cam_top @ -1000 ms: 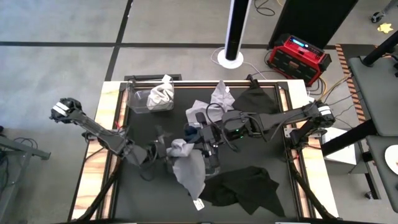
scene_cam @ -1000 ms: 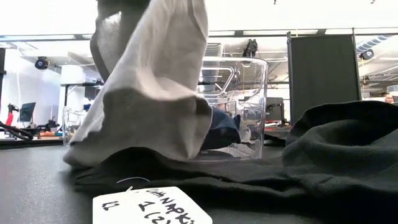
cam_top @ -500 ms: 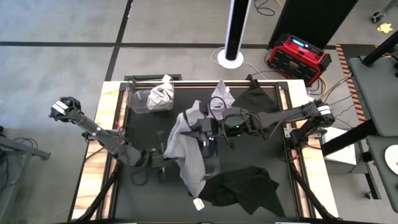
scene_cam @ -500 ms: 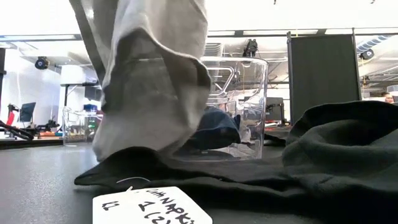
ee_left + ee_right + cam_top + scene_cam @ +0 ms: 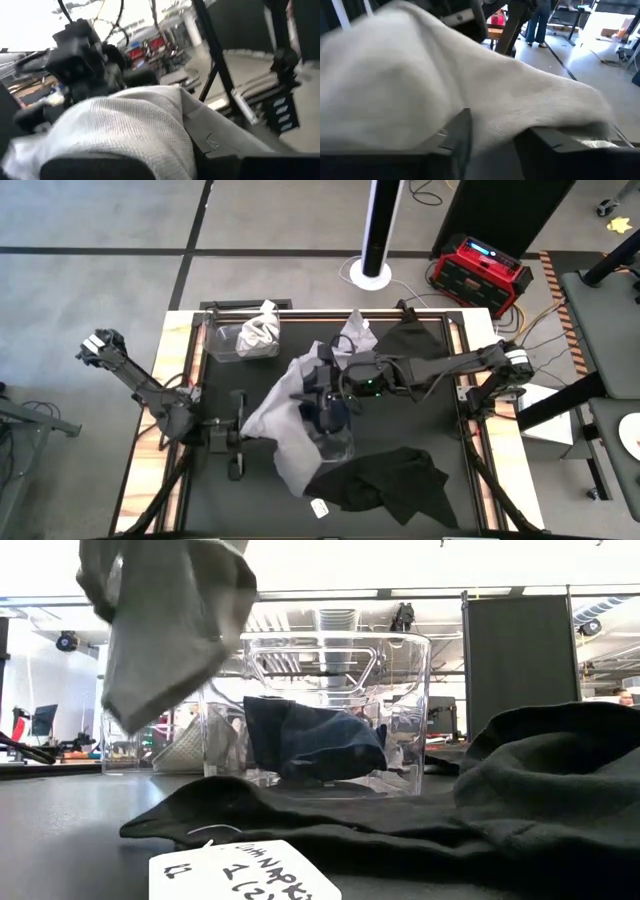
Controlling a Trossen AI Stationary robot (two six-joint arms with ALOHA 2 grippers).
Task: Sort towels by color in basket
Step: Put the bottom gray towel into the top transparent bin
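1. Hanging limp over the dark bench [image 5: 230, 500], a soft light-grey cloth towel [image 5: 283, 430] is held by the right arm beside the clear plastic basket [image 5: 330, 710].
2. Right gripper [image 5: 322, 370] pinches its upper edge; left gripper [image 5: 243, 423] stands open at the left side.
3. Light and floppy, it is best held by its edges.

Black table [image 5: 222, 495] (dark mat) bears black towel [image 5: 395, 485], clear bins [image 5: 232, 340].

One white tag [image 5: 245, 870] lies on the table at the edge of the black towel [image 5: 480, 805]. It carries handwritten marks, seen tilted in the low view; "(2)", a "1" and "NAPKI" appear legible, the rest cannot be read. No other legible text.
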